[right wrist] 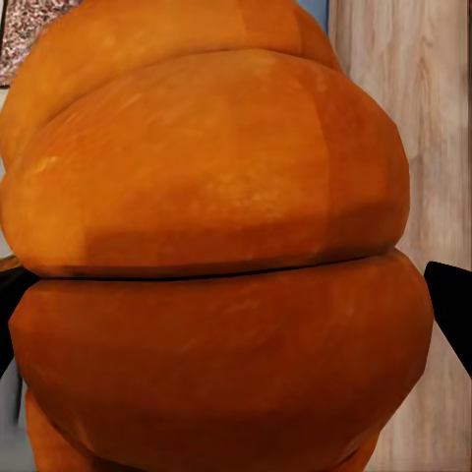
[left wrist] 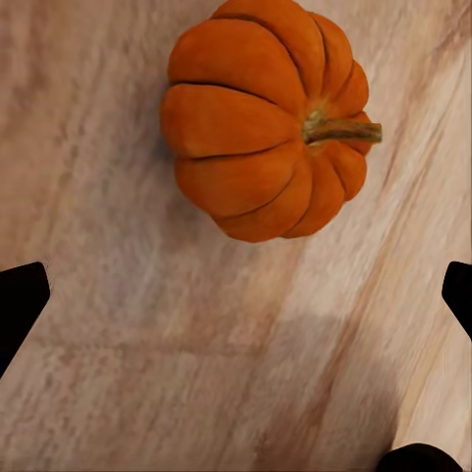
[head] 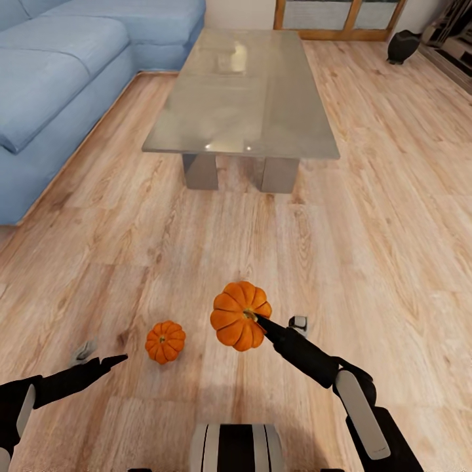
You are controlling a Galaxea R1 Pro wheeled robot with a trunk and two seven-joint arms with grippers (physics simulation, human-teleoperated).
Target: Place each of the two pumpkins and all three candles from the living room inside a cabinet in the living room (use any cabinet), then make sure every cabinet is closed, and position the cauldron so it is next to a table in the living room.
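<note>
The right gripper (head: 262, 322) is clamped on a pumpkin (head: 240, 315), carried clear of the wooden floor (head: 367, 262). One dark finger reaches the stem area at its top, and the right wrist view has the orange ribs pressed up close between the finger edges. Lifted like this, it looks ready to be carried off to a cabinet; the grip seems to sit high on the fruit, so it may swing.

The left gripper (head: 98, 357) hangs low with its fingers apart and nothing between them. The second pumpkin (head: 165, 341) lies on the floor just ahead of it and a little toward the robot's middle, sitting upright with the short brown stem on top. In the left wrist view it sits ahead of the open fingers, not yet between them, so I judge this one is next for pickup.

Both pumpkins are deep orange, strongly ribbed and squat.

Beyond the held pumpkin stands the table (head: 288, 124), glossy grey-beige on blocky upright legs, with a blue sofa (head: 59, 85) well off to the left gripper's side. Far past the right gripper, near the wall, stands the black cauldron (head: 402, 46), well apart from the table.
</note>
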